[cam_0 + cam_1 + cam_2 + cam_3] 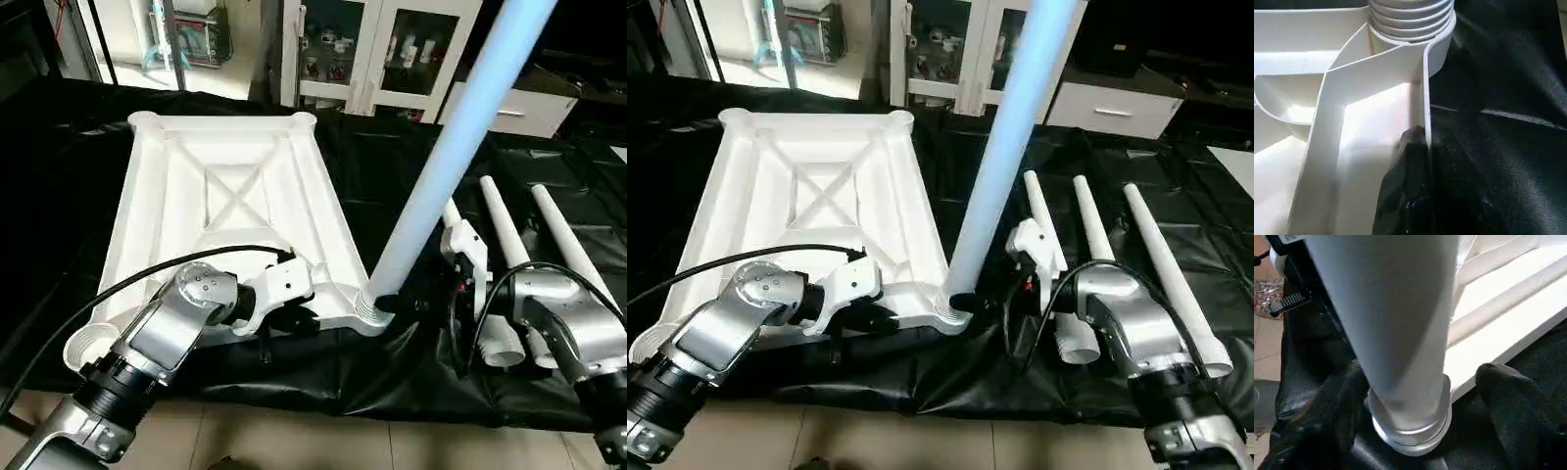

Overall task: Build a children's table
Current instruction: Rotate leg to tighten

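the table top (pixel 225 196) lies ribs-up at frame centre-left, one leg (pixel 446 147) upright in its near-right corner socket (pixel 370 311). left claw (pixel 1418 161) pinches the top's rim; right claw (pixel 1415 396) straddles the leg base, released. judgement: keep the rim braced and twist the leg straight down until it seats.

Table top (pixel 225 196): lies underside up on the sheet (pixel 411 176), the landmark for all below.
Standing leg (pixel 446 157): upright in the table top's near right corner socket (pixel 370 311).
Spare legs (pixel 509 235): three, lying side by side on the sheet, right of the table top.
Left hand (pixel 1422 161): pinching the table top's near edge wall, just left of that socket.
Right hand (pixel 1415 396): around the standing leg's base, a finger on each side.
Cabinet (pixel 377 49): behind the table top.
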Tool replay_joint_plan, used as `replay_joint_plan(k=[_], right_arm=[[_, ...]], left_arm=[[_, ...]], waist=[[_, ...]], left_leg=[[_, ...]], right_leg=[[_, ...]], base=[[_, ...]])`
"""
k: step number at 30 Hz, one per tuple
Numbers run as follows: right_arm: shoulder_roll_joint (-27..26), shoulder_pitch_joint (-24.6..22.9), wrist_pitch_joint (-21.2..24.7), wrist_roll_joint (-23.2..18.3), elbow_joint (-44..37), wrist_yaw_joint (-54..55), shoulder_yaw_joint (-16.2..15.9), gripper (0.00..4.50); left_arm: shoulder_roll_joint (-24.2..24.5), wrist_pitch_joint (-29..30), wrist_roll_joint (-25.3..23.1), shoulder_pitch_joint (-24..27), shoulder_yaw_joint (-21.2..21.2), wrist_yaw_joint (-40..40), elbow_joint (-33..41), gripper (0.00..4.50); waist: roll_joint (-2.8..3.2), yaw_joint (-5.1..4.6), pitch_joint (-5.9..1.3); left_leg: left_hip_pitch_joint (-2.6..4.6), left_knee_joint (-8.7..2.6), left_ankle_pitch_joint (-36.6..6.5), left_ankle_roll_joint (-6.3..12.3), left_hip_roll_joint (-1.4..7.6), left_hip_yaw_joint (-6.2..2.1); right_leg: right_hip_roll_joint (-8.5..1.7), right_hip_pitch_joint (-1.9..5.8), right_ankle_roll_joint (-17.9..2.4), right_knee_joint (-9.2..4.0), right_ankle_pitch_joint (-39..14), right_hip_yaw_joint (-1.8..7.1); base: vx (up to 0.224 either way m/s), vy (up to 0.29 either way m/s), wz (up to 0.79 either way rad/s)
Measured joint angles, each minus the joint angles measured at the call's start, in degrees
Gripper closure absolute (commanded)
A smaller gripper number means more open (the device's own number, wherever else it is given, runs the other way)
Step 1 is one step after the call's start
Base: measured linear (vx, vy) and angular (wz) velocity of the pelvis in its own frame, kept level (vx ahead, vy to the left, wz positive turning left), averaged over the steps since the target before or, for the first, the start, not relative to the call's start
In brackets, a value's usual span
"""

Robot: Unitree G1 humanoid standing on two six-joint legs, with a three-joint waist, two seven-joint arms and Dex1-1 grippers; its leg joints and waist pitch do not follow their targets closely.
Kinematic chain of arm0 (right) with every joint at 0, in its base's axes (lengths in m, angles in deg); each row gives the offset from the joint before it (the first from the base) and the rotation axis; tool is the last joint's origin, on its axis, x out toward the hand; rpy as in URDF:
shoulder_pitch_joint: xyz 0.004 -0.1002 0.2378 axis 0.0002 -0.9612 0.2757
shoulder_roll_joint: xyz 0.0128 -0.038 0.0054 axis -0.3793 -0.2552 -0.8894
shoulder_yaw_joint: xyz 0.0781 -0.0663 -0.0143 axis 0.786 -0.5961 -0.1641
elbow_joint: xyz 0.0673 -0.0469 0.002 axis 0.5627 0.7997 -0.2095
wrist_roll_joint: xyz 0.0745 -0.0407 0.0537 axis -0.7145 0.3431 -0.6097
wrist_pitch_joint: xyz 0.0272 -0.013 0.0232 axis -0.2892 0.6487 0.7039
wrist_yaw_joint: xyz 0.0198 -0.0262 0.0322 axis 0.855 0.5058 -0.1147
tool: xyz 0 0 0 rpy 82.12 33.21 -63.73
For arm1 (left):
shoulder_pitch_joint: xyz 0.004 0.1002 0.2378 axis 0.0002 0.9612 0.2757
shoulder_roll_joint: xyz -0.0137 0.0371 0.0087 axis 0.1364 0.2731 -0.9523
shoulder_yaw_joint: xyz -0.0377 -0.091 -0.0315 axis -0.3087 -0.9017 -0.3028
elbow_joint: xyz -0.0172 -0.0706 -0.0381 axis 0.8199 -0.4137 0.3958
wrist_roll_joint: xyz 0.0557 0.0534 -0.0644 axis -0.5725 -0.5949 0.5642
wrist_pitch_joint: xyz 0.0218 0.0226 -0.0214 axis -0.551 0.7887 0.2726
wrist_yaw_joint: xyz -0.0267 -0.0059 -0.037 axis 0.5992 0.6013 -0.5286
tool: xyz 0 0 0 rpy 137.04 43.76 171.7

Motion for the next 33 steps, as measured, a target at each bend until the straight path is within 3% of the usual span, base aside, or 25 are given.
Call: replay_joint_plan(k=[19, 33], right_arm=[[-0.96, 1.73, -3.03, 1.64, 3.94, -4.75, -1.2, 2.46], [-4.13, -0.45, -2.92, 1.32, 3.46, -0.96, 1.18, 2.56]], left_arm=[[0.23, 0.05, 0.0, 0.0, 0.07, -0.03, 0.08, 4.5], [-0.16, 0.99, -0.07, -0.01, -0.27, 0.76, -0.11, 4.5]], waist=[[-0.02, -0.16, -0.01], [-0.13, -0.47, -0.09]], left_leg=[[0.0, 0.07, 0.01, -0.01, 0.05, 0.0], [0.11, 0.07, 0.07, -0.1, 0.1, 0.0]], right_leg=[[0.0, 0.0, -0.06, 0.03, 0.04, -0.04], [0.03, 0.05, -0.16, 0.09, 0.11, -0.05]], base=[[0.0, 0.0, 0.0], [0.0, 0.0, 0.0]])
